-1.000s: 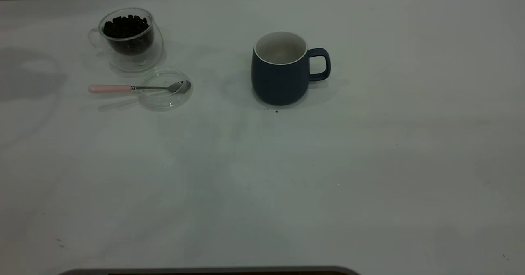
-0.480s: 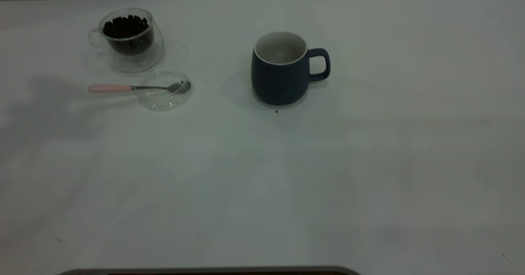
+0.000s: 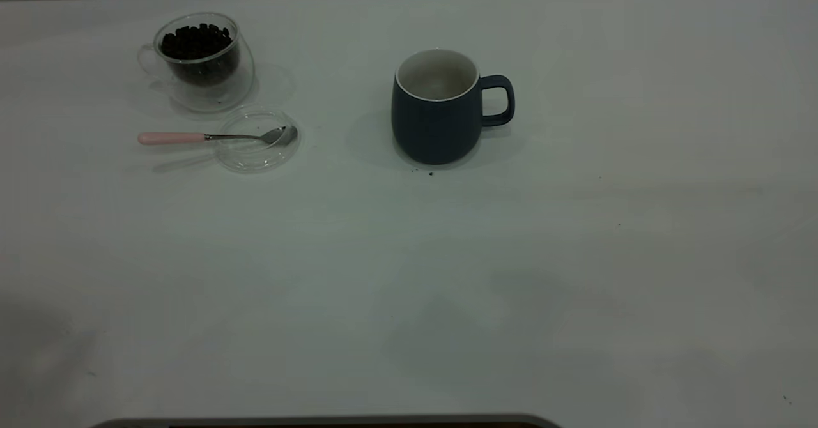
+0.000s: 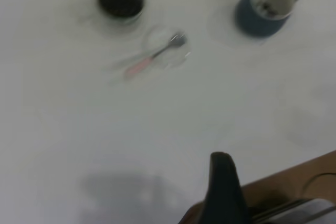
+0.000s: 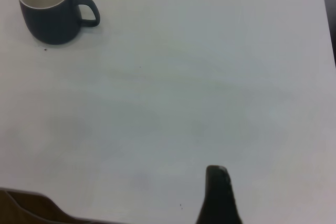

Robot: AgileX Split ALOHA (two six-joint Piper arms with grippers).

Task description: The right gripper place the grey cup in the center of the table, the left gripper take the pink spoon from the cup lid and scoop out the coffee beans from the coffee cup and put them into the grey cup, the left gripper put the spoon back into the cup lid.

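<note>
The pink-handled metal spoon (image 3: 214, 137) is laid lengthwise across the tabletop (image 3: 409, 275), bowl inside the clear round cup lid (image 3: 257, 140), handle pointing left. The glass coffee cup of dark beans (image 3: 199, 57) is just behind. The dark grey mug (image 3: 441, 105) is set mid-table, handle pointing right. Both claws are open.

left arm: out of exterior view, raised high | left gripper (image 4: 223, 192): one dark finger visible | right arm: out of exterior view, raised | right gripper (image 5: 219, 195): one dark finger visible
</note>
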